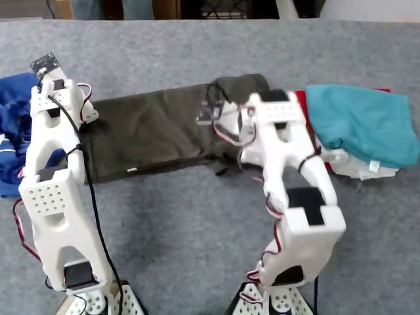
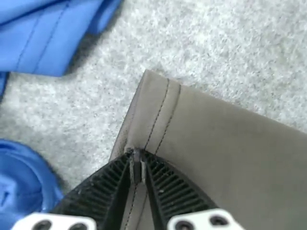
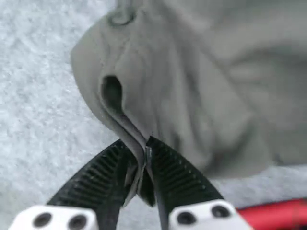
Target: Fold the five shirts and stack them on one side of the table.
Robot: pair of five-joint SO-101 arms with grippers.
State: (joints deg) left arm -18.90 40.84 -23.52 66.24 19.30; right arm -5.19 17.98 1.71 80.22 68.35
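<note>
Hands first, both closed on cloth. Left hand (image 2: 137, 165) pressed together on a thin edge at the stitched hem corner of the olive shirt (image 1: 157, 134). Right hand (image 3: 145, 153) pinching a bunched fold at the opposite end of the same shirt; sleeve or shoulder, hard to tell which.

Between them, the olive shirt lying mostly flat on the grey tabletop (image 1: 197, 223), already narrowed to a long band. Long axis running side to side, from one hand straight across to the other. Hem end smooth and square, the right hand's end rumpled.

Farther out on the right, just beside the rumpled end: teal shirt (image 1: 361, 121) folded on top of red cloth (image 1: 300, 105) and white cloth (image 1: 357, 169), apparently the stack. Farther out on the left, near the hem end: blue shirt (image 1: 13, 125) in a loose heap, not yet folded.

Probably a new grip for the right hand next, at the far edge of the rumpled end, left hand staying at the hem end. Right hand much the nearer to the stack, so the better placed for the final transfer.
</note>
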